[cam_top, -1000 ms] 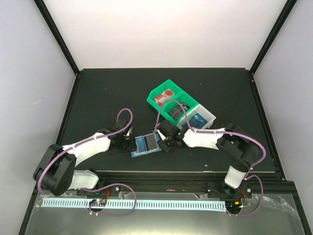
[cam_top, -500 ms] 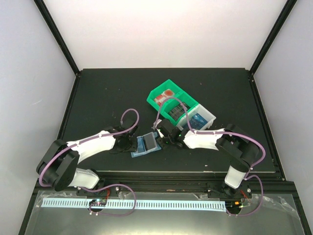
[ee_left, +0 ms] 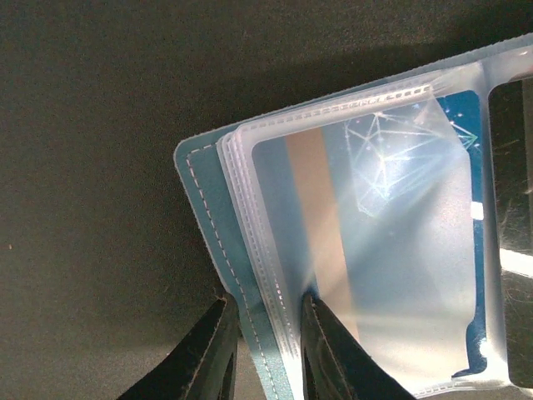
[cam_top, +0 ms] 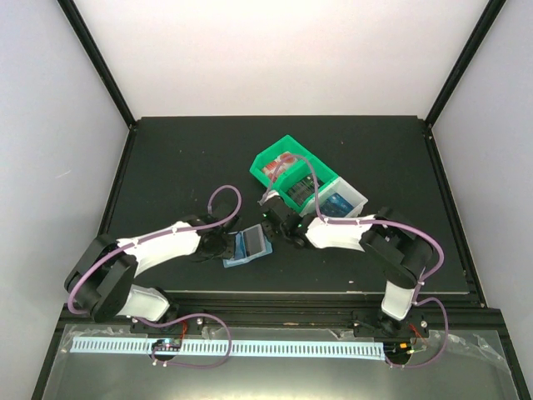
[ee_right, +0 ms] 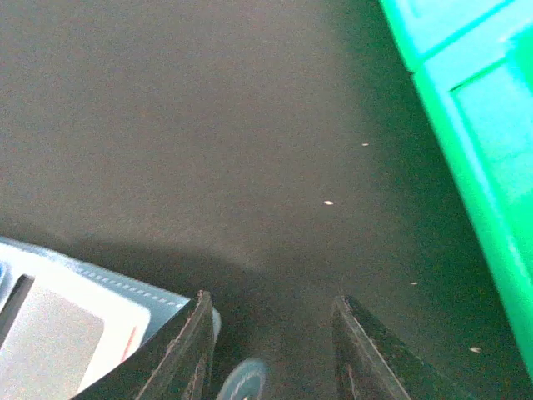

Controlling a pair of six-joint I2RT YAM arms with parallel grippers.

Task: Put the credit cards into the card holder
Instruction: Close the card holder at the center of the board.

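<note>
Inside the card holder (ee_left: 200, 190), a blue card (ee_left: 383, 258) bears pale geometric print

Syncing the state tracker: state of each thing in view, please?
card holder: open
pocketed card: inside its clear sleeve
left claw: partly open, astride card holder's edge
right claw: open, empty
green bin: holds red-and-white card
white bin: holds loose blue card

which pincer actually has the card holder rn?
Neither grips it: the left pincer's fingers stand apart astride the card holder's teal cover edge. The right pincer is open over the table beside the holder's corner, with nothing gripped.
</note>
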